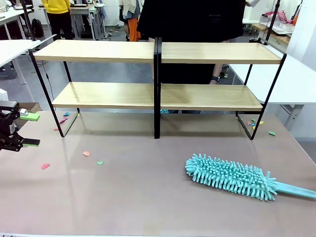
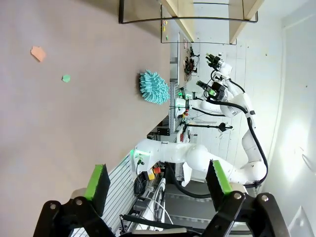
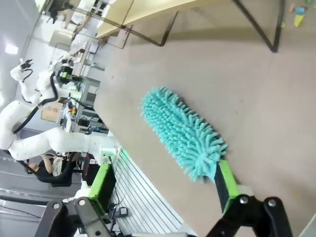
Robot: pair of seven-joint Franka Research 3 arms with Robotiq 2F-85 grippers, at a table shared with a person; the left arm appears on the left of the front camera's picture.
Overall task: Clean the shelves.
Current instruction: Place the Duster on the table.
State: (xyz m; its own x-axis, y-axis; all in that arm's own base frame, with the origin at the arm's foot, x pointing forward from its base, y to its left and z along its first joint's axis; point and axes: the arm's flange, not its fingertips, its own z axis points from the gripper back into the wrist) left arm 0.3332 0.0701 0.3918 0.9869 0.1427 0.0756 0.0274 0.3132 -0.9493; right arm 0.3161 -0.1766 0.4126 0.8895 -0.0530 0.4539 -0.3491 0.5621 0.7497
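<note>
The shelves [image 1: 158, 52] stand across the far half of the table: two tiers of light wooden boards on a black frame. They also show in the left wrist view [image 2: 212, 15] and the right wrist view [image 3: 148, 12]. A teal fluffy duster [image 1: 229, 177] lies flat on the table at the front right, its handle pointing to the right edge. My right gripper [image 3: 165, 185] is open high above the table, off to the duster's handle side. At the table's left edge my left gripper [image 1: 29, 130] [image 2: 158, 180] hangs open and holds nothing.
A person in black [image 1: 192, 19] stands behind the shelves, one hand [image 1: 216, 79] low between the tiers. Small coloured paper scraps [image 1: 86, 153] lie on the pinkish tabletop at front left, and more scraps [image 1: 254, 122] lie by the shelves' right leg. White tables flank both sides.
</note>
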